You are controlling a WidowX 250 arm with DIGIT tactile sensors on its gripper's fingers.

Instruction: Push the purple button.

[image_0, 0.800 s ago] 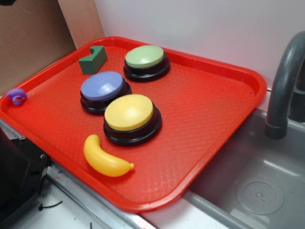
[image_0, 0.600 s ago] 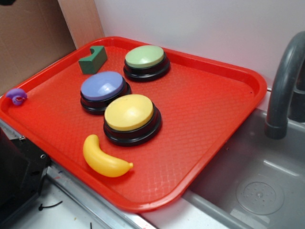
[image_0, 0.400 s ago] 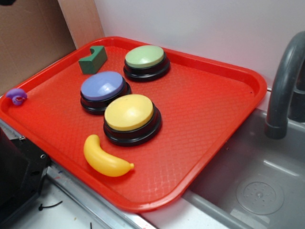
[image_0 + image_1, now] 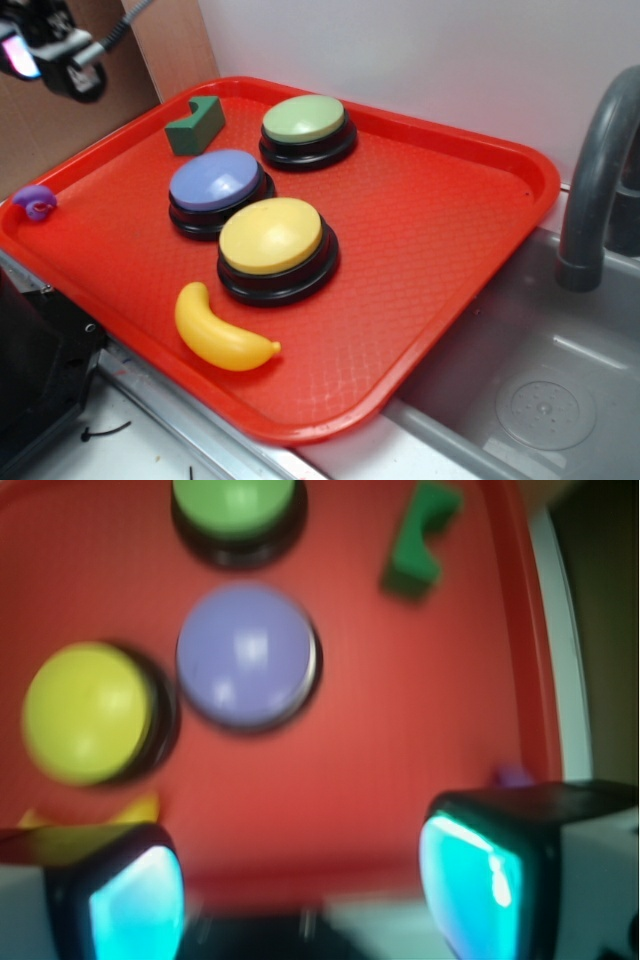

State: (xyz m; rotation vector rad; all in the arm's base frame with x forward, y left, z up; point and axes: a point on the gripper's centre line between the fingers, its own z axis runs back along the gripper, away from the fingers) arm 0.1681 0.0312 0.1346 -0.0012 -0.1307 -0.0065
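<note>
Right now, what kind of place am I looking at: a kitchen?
Probably a toy kitchen set up for robot tests: a grey sink with a faucet, and beside it a red tray holding push buttons and a plastic banana.

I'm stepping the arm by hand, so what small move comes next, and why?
Probably bring the pincer forward over the tray toward the purple button, then lower. The pincer sits high near the tray's edge, fingers apart, touching nothing.
</note>
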